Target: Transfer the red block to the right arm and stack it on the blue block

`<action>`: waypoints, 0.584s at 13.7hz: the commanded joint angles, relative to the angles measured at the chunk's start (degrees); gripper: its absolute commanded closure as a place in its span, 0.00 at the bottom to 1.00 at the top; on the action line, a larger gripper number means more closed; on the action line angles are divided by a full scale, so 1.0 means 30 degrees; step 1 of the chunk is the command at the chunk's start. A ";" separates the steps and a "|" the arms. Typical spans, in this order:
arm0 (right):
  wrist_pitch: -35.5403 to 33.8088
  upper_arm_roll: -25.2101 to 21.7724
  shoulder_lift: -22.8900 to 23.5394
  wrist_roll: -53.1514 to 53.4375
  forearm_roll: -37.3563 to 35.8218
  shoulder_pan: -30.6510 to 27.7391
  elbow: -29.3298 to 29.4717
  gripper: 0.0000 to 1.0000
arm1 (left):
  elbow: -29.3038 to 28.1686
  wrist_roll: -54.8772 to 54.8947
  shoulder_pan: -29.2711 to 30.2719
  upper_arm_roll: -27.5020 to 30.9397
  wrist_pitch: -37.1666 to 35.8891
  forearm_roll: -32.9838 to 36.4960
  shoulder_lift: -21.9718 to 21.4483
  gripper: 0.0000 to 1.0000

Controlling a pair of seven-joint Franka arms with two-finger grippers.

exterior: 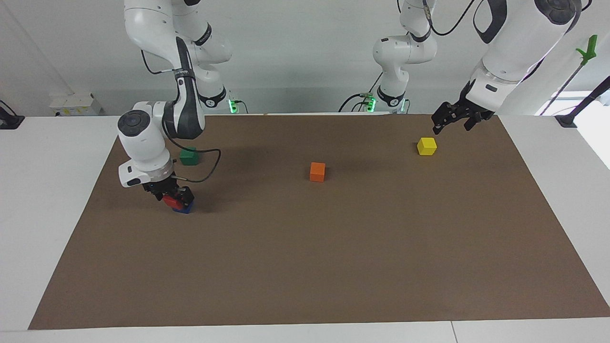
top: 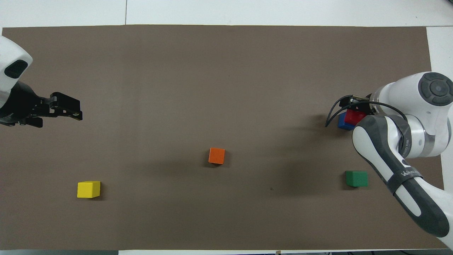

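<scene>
Two high opposing cameras share the table point(exterior: 305, 267)

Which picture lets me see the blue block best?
The overhead view. There the blue block shows a good part of itself and sits on the mat with the red block on top, just under the right gripper. In the facing view only a sliver of the blue block peeks out under the red block and the arm.
</scene>
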 commanded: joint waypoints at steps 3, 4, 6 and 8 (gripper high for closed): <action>-0.4713 0.0244 -0.1305 -0.3485 0.0189 -0.0331 0.3127 0.00 | -0.0429 -0.0012 -0.0109 0.0329 -0.0097 -0.0006 -0.0698 0.00; -0.5333 0.0245 -0.1538 -0.3840 0.0189 -0.0359 0.3803 0.00 | -0.0458 -0.0012 0.0008 0.0329 -0.0184 -0.0006 -0.0699 0.00; -0.6096 0.0274 -0.2094 -0.4601 0.0247 -0.0389 0.4567 0.00 | -0.0459 -0.0012 0.0097 0.0388 -0.0156 -0.0006 -0.0728 0.00; -0.7383 0.0332 -0.2534 -0.5132 0.0364 -0.0331 0.5300 0.00 | -0.0459 -0.0012 0.0068 0.0359 -0.0156 -0.0006 -0.0728 0.00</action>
